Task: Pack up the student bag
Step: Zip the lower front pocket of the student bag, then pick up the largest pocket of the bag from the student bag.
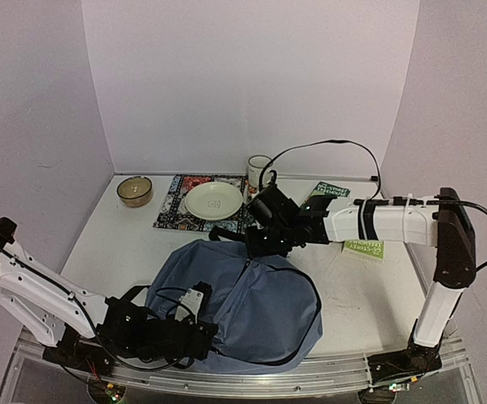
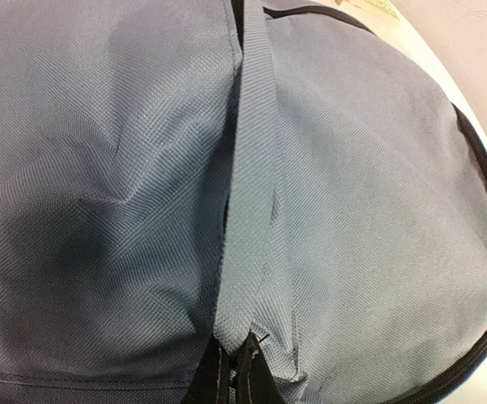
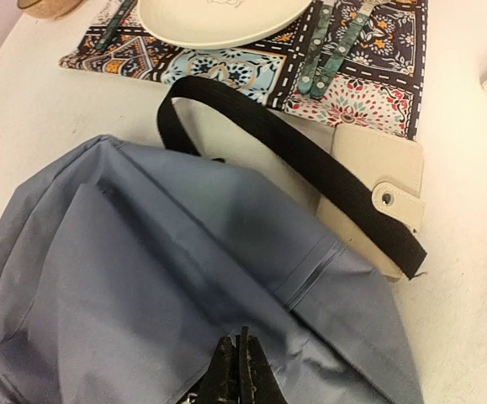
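The bag point(image 1: 260, 307) lies lower centre on the counter point(image 1: 357, 295), its zip flap point(image 2: 251, 168) running straight away from my left end effector point(image 2: 236, 380), shut at the flap's near end, while the right end effector point(image 3: 241, 370), also shut, sits over the far edge; I can't tell whether either has hold of anything.

Top external: fixed high at the near edge, looking down and forward across the whole table point(image 1: 369, 303). Left wrist: very close on the student bag point(image 2: 142, 210). Right wrist: slightly farther back, sharing bag and plate point(image 3: 218, 21) with the overhead view.
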You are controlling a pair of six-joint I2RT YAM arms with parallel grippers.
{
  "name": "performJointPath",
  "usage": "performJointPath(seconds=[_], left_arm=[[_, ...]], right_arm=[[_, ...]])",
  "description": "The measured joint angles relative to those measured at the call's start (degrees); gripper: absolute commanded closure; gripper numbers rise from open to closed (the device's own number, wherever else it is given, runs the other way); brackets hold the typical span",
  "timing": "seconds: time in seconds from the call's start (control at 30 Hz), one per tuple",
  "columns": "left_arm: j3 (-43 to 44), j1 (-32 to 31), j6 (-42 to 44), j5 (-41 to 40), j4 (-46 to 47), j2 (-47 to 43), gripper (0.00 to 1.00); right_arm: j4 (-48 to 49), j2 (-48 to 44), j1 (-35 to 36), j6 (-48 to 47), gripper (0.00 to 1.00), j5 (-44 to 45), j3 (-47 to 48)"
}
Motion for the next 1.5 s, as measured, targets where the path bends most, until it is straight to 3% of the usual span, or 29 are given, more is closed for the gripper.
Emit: performJointPath(seconds=[0.37, 0.6, 0.9, 1.13, 1.37, 1.5], left_arm=[[-2.09, -2.85, -2.5, -1.97, -1.62, -5.66, 1.0], [-2.52, -4.27, -5.99, -3.45, -4.28, -7.86, 1.0], [-3.31, -4.97, -9.21, -6.41, -8.82, -12.43, 1.0], [0.98, -4.96, -13.61, -9.63, -15.54, -10.46, 1.0], [6.25, -4.05, -16.75, -10.79, -19.07, -6.41, 1.0], [10.71, -3.05, -17.26, -9.97, -19.42, -2.38, 1.0]], right_arm=[[1.82, 4.48, -2.35, -3.34, 1.0, -5.39, 2.95], [5.67, 4.01, -3.48, -8.28, 0.65, -12.86, 3.15], [7.65, -12.85, -3.76, -11.8, 0.41, -18.04, -8.22], [6.3, -21.42, -2.05, -9.75, 0.37, -18.43, -19.95], [5.93, -21.41, 12.92, -9.23, 0.37, -17.38, -21.09], [8.64, -21.43, 15.89, -8.97, 0.37, -17.18, -21.58]])
